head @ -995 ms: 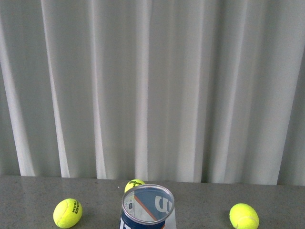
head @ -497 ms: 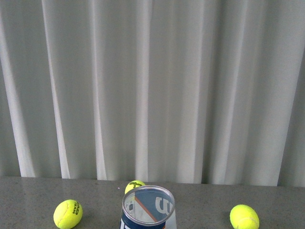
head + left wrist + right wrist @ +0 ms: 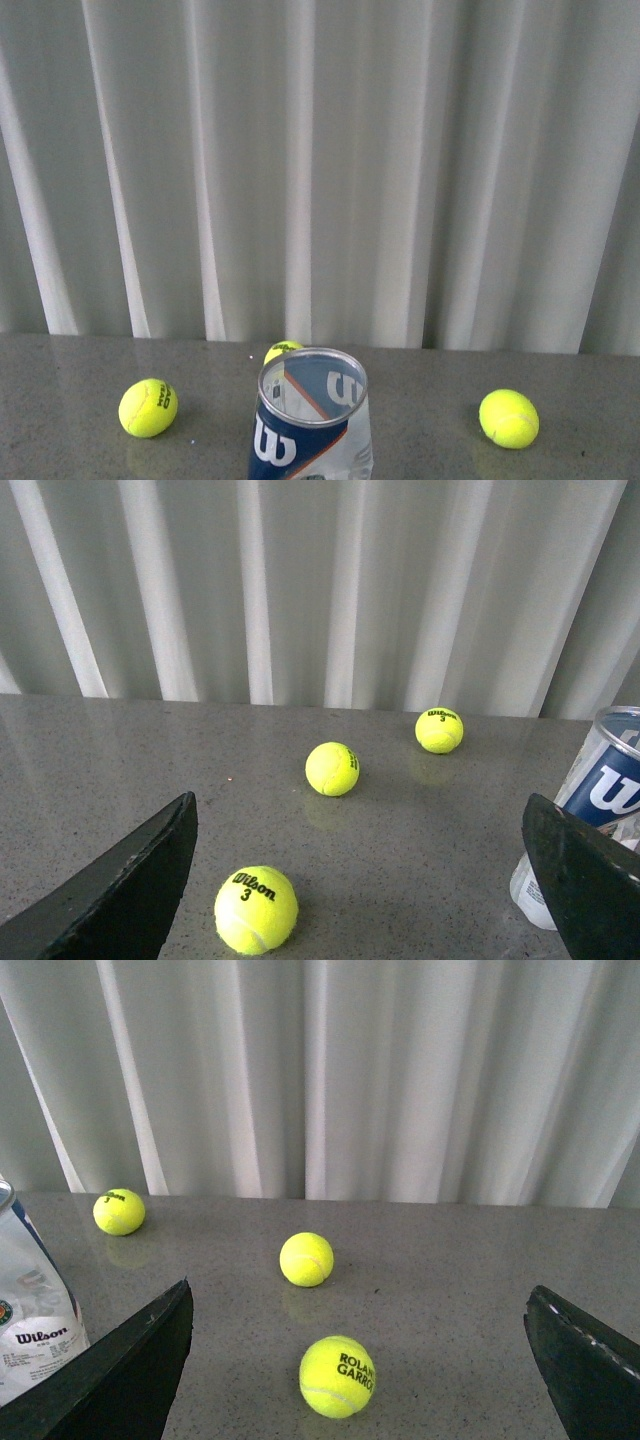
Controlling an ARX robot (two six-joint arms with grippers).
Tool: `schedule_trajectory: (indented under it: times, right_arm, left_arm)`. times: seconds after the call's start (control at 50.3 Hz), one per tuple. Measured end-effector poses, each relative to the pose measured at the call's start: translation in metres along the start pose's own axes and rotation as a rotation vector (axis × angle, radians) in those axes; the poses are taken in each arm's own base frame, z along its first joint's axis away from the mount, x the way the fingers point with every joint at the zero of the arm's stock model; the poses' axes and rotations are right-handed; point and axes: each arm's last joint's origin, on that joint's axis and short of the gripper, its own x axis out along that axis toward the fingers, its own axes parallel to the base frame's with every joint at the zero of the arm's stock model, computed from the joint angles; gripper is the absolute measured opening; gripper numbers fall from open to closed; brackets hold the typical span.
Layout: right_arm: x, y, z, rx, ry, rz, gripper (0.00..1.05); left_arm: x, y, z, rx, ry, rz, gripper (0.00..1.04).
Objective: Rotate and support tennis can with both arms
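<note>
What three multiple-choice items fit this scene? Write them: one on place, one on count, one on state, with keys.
1. Where is the tennis can in the front view?
A. centre, nearest the camera
B. far left
C. against the curtain

2. How many tennis balls show in the front view?
A. one
B. three
C. five

3. How do the left arm's fingers stand?
A. shut on a ball
B. spread apart, empty
C. shut on the can

Key: A, it stands at the bottom centre; B, left, behind the can, right; B, the table shows between them.
</note>
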Motion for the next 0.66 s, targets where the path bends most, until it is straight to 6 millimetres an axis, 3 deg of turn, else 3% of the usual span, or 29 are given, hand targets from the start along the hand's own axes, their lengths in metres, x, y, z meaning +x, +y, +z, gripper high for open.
schedule_trajectory:
  times: [0.657]
  right_arm:
    - [0.0, 0.0, 0.0, 0.0, 0.0, 0.0, 0.98]
  left_arm:
    - [0.0, 0.0, 0.0, 0.0, 0.0, 0.0, 0.98]
